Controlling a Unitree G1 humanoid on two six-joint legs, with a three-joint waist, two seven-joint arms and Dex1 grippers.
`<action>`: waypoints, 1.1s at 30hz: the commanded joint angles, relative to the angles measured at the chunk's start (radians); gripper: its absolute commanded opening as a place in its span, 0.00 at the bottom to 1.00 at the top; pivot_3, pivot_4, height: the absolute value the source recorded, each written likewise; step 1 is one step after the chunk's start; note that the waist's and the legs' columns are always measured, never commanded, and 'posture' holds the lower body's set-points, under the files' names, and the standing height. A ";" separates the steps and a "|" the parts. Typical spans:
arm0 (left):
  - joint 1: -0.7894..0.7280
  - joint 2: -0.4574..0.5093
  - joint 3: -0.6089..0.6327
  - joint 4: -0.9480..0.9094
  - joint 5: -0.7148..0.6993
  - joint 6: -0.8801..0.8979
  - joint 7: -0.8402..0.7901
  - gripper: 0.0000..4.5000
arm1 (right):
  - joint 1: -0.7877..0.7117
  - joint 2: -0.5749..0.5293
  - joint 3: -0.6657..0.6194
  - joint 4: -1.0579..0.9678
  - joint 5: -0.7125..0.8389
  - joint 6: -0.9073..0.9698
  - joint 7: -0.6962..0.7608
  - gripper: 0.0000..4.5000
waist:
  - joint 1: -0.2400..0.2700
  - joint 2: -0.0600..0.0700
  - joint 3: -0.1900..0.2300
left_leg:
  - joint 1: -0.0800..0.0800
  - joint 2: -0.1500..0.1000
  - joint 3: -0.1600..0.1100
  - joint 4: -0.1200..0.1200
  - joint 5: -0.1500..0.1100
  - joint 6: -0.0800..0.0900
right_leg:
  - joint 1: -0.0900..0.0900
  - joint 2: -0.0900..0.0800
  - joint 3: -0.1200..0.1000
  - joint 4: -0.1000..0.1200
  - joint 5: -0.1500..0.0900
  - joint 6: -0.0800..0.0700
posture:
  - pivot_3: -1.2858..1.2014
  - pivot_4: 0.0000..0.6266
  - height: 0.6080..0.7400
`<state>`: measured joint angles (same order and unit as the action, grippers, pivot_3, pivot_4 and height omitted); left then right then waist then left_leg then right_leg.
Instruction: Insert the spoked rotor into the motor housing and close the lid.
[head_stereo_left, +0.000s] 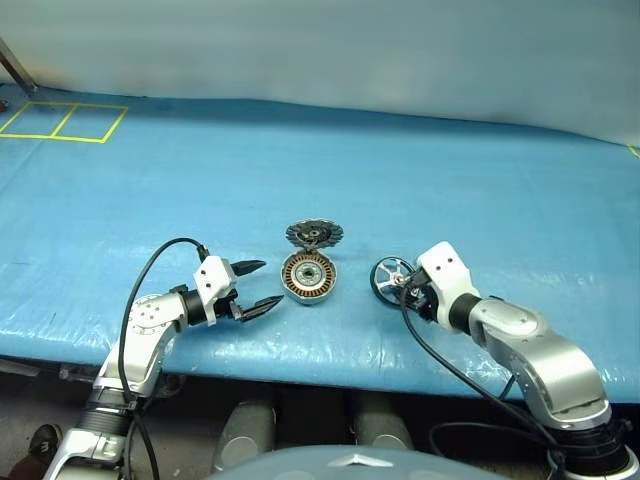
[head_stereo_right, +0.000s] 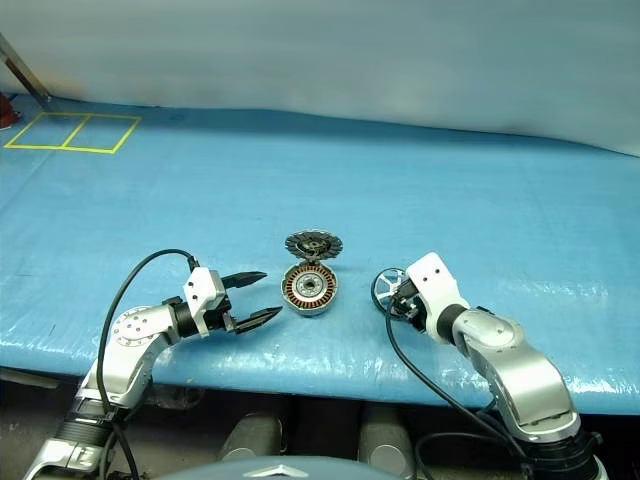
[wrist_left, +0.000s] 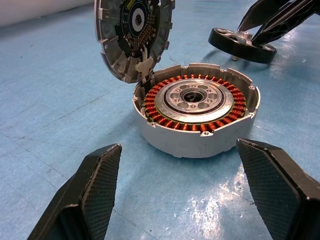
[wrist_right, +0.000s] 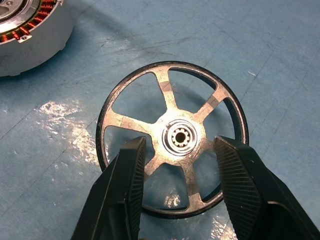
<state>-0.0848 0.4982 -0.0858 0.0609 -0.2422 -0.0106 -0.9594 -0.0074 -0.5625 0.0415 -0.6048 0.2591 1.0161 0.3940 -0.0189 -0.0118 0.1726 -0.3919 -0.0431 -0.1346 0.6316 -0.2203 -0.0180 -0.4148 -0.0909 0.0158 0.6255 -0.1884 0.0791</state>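
The right gripper (wrist_right: 175, 150) was found with its fingers (wrist_right: 125, 175) parted to either side of the hub of the spoked rotor (wrist_right: 170, 95), one finger lying over an opening between spokes and the other across a spoke; whether either finger was touching the metal could not be settled, and nothing showed the rotor as gripped. The rotor lay tilted on the blue table (head_stereo_left: 450, 180), just to the right of the motor housing (head_stereo_left: 308, 278) and apart from it. The left gripper (head_stereo_left: 258, 288) stood with its fingers (wrist_left: 95, 185) wide apart, empty, pointed at the housing from the left and short of its wall. The housing sat upright with its copper windings exposed and its dark centre unobstructed. The lid (head_stereo_left: 314, 235) stood tilted up at the far rim of the housing, apparently hinged or propped there, leaving the opening clear. In judgement, the step in hand was the pick-up of the rotor. To do it well, the right fingers ought to close squarely on the hub or a spoke so that the thin ring comes up level, not hanging from one edge. The left fingers could steady the housing wall. The rotor's hub should then be centred over the housing's middle before lowering, clear of the raised lid.
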 joint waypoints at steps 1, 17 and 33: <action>0.001 0.009 0.009 -0.009 0.005 -0.022 0.002 0.89 | 0.014 0.007 0.000 -0.039 0.004 0.014 -0.012 0.50 | 0.000 0.000 0.000 | 0.000 0.000 0.000 0.000 0.000 0.000 | 0.000 0.000 0.000 0.000 0.000 0.000 | 0.52 0.24 1.00; -0.007 0.011 0.003 0.002 0.016 -0.028 0.002 0.89 | 0.037 0.052 0.000 -0.018 0.039 0.027 -0.014 0.42 | 0.000 0.000 0.000 | 0.000 0.000 0.000 0.000 0.000 0.000 | 0.000 0.000 0.000 0.000 0.000 0.000 | 0.52 0.24 1.00; -0.004 0.020 0.008 0.008 0.004 -0.022 -0.002 0.89 | 0.032 0.146 -0.145 -0.064 0.240 -0.034 0.093 0.24 | -0.001 -0.002 -0.002 | 0.000 0.000 0.000 0.000 0.000 0.000 | 0.000 0.000 -0.001 0.000 0.000 0.000 | 0.52 0.24 1.00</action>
<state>-0.0856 0.5124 -0.0865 0.0753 -0.2352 -0.0267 -0.9602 0.0241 -0.4255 -0.0665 -0.6278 0.4420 1.0160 0.4532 -0.0197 -0.0143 0.1710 -0.3921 -0.0428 -0.1350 0.6316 -0.2203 -0.0180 -0.4149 -0.0908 0.0153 0.6254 -0.1884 0.0791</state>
